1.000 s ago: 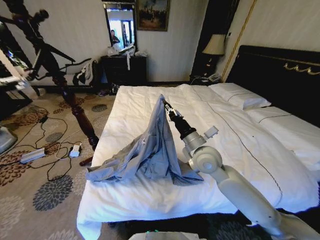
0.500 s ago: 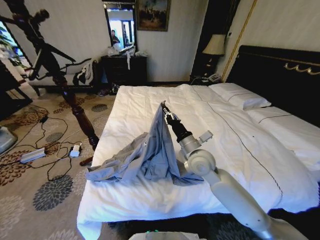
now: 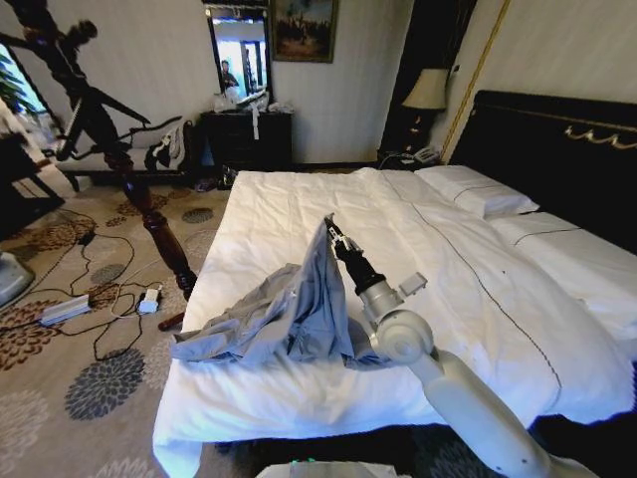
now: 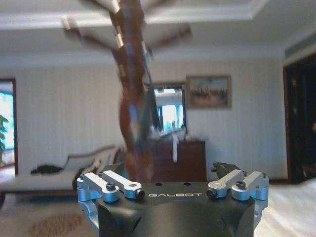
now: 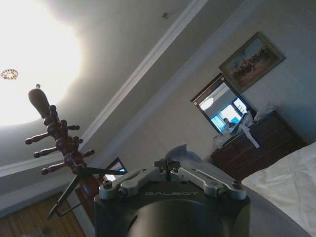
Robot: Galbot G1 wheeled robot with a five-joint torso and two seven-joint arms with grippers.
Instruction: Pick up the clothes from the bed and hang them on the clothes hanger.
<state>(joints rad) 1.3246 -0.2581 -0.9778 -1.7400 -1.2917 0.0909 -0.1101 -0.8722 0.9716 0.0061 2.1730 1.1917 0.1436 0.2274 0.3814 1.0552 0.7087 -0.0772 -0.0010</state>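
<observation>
Pinching clothes (image 3: 299, 314) above bed (image 3: 478, 289) — right claw (image 3: 331, 231); hanger (image 5: 81, 185) wrist-side.

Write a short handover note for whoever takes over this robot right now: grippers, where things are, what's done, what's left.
Right gripper: shut on the shirt, one part lifted into a peak, the rest lying on the bed.
Left gripper: open, empty, held up facing the coat stand.
Hanger: hangs on the stand.
Done: shirt gripped.
Left: lift it clear and put it on the hanger.
</observation>
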